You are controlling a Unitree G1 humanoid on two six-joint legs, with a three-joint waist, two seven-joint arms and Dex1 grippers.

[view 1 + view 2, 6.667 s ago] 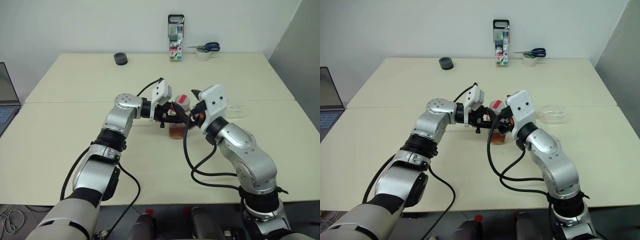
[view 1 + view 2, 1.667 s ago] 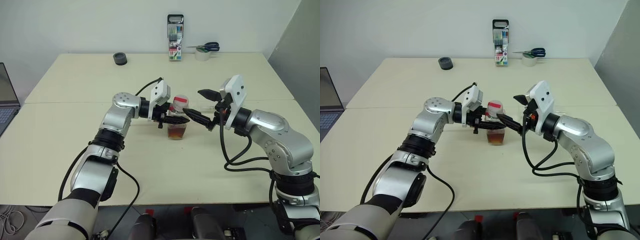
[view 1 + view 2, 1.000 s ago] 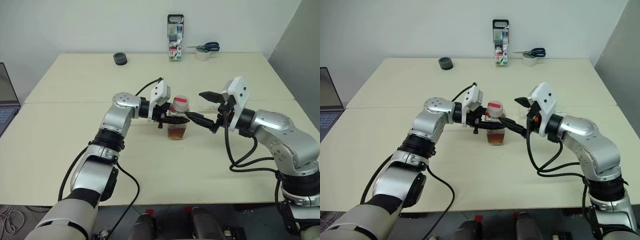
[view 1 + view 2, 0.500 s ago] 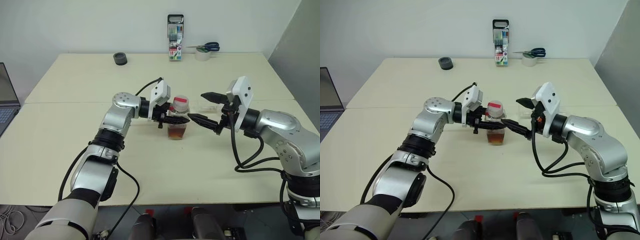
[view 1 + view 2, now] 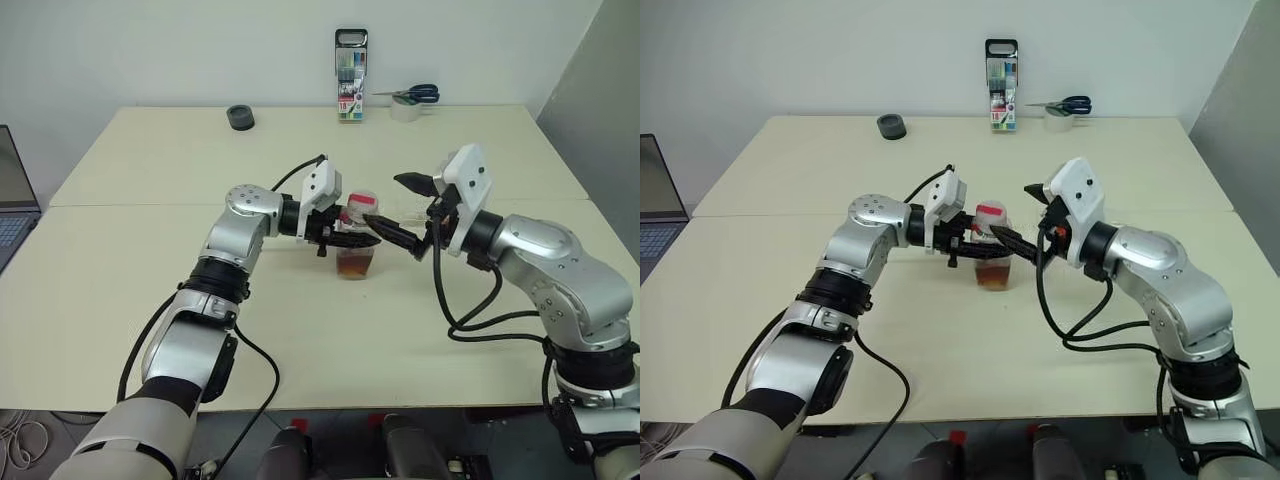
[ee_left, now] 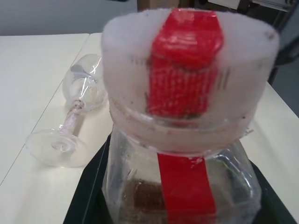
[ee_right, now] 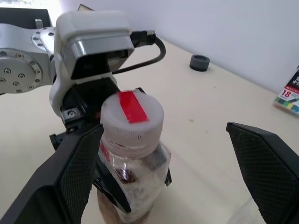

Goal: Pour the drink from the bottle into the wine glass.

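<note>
One toppled wine glass (image 6: 70, 121) behind the bottle (image 6: 187, 140).

Both head eyes are looking down over the table (image 5: 150, 300) — wrist views are sitting close (opposite sides), both sharing the bottle (image 7: 131, 154).

left tool (image 5: 975, 243) clamps upright bottle (image 5: 991, 250) | right tool (image 5: 1024, 218) spread beside cap
</note>
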